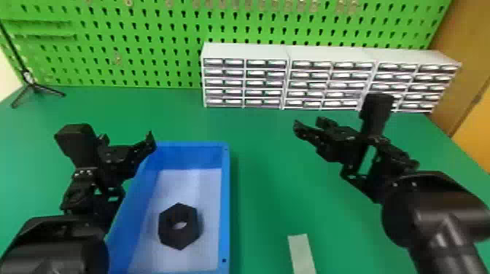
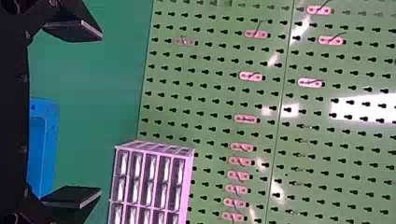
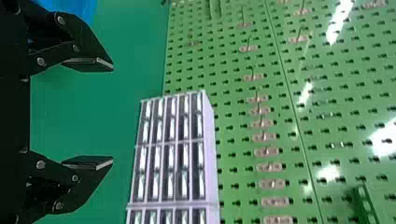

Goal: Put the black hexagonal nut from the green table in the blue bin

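If judged by place alone, as good as delivered: spot the black hexagonal nut (image 1: 178,238) inside the blue bin (image 1: 226,200), walled in against straying. Six-sided, chunky, dark all over, with a round hole through the middle; probably matt, though hard to judge here. On to the left gripper (image 2: 100,113), spread open and empty, raised by the bin's left side, perhaps to spare the nut a knock. Then across to the right gripper (image 3: 112,114), likewise parted and bare, over the green desk (image 1: 269,164), well apart from the bin, probably to leave room.
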Action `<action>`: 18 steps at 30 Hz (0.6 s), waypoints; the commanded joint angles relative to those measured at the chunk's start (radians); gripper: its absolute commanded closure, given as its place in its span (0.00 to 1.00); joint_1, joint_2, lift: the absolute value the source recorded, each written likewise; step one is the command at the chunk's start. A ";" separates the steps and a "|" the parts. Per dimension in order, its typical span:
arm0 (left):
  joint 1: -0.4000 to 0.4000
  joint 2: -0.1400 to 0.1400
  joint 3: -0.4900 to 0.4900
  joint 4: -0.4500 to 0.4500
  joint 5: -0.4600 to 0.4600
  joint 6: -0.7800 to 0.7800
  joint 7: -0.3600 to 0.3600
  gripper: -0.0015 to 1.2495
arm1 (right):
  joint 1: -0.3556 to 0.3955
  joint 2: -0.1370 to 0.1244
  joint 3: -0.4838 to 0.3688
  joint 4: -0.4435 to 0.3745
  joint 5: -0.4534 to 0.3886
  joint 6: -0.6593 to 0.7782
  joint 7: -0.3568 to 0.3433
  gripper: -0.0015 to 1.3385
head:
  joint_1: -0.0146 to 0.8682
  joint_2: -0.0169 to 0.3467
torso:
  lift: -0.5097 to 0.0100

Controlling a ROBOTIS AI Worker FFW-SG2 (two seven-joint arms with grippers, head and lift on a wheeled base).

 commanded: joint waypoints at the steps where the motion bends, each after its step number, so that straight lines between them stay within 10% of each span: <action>1: 0.002 0.000 0.002 0.000 0.005 0.000 -0.001 0.10 | 0.035 0.022 -0.082 -0.026 0.016 0.006 -0.001 0.40 | 0.80 0.07 | 0.79; 18: 0.013 0.000 0.013 -0.008 0.011 -0.006 -0.001 0.10 | 0.133 0.043 -0.280 -0.099 0.019 0.058 -0.001 0.40 | 0.80 0.07 | 0.79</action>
